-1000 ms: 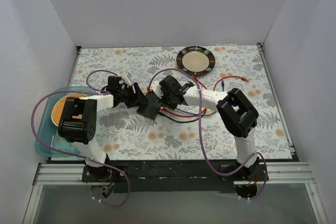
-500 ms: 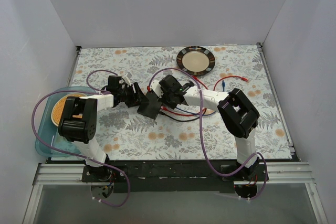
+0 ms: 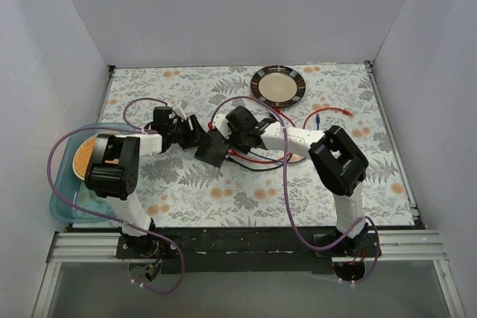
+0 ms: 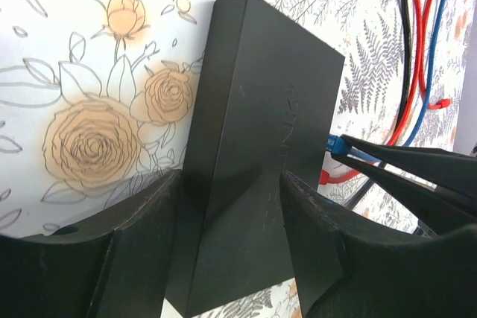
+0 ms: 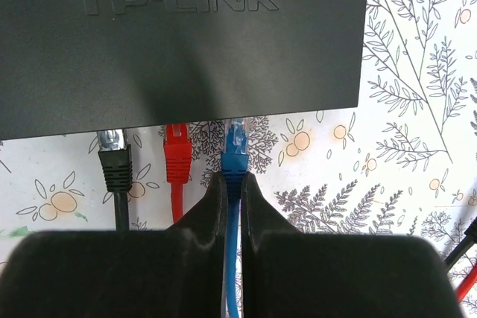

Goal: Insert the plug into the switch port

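The switch, a flat black TP-LINK box (image 3: 212,150), lies mid-table. My left gripper (image 3: 195,138) is part open around the switch (image 4: 253,139), its fingers straddling it near one end (image 4: 231,180). My right gripper (image 3: 229,133) is shut on the boot of a blue plug (image 5: 235,145), its fingers meeting around it (image 5: 232,180). The plug's clear tip reaches the edge of the switch (image 5: 179,42), to the right of a red plug (image 5: 177,150) and a black plug (image 5: 113,160). The ports themselves are hidden under the box's edge. The blue plug also shows in the left wrist view (image 4: 344,145).
A dark-rimmed round plate (image 3: 278,84) sits at the back. Loose red, blue and black cables (image 3: 328,115) trail right of the switch. A blue tray (image 3: 63,200) holding an orange plate (image 3: 88,151) is at the left edge. Purple arm cables loop over the table.
The switch and my left gripper have shifted slightly toward the far side. My right gripper has stayed against the switch's edge with the blue plug.
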Available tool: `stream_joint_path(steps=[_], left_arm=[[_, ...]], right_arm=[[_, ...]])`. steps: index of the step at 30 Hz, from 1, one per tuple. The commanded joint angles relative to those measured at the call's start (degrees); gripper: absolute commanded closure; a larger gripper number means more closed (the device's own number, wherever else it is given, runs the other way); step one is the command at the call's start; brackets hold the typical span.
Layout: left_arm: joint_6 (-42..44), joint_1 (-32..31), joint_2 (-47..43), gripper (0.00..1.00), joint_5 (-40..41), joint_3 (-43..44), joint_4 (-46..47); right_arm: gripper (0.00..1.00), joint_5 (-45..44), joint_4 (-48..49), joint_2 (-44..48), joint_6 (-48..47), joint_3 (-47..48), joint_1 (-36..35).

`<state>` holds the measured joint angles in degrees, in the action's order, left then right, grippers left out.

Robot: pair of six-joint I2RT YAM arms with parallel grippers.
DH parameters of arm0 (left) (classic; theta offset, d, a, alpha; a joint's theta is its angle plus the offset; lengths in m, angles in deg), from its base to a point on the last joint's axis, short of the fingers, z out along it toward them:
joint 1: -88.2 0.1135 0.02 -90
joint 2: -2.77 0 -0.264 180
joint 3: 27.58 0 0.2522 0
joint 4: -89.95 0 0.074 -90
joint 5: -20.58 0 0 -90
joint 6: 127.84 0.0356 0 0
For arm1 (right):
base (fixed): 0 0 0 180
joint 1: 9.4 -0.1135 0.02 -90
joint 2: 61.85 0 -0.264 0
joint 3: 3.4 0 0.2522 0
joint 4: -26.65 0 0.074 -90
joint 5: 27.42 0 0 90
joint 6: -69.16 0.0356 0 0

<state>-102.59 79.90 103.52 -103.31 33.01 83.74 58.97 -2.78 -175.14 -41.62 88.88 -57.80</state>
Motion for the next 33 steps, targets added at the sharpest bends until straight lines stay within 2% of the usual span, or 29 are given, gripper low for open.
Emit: stream_joint_path(steps=[1,14,20,33], left_arm=[[1.21,-0.85,3.13,0.45,-0.65,-1.04,1.15],[3.23,-3.92,7.71,0.48,-3.73,2.30,1.77],[4.10,-5.24,7.18,0.48,-3.55,2.21,1.33],[6.66,-11.83,7.44,0.48,-3.11,5.03,-0.52]], right_arm=[[0.99,4.41,7.84,1.24,-1.64,0.84,-1.17],[0.99,1.86,15.13,-0.26,0.64,-1.88,-1.17],[0.99,-0.16,23.30,2.02,1.97,-6.10,-1.17],[0.99,-0.51,24.36,2.03,2.05,-4.43,-1.17]])
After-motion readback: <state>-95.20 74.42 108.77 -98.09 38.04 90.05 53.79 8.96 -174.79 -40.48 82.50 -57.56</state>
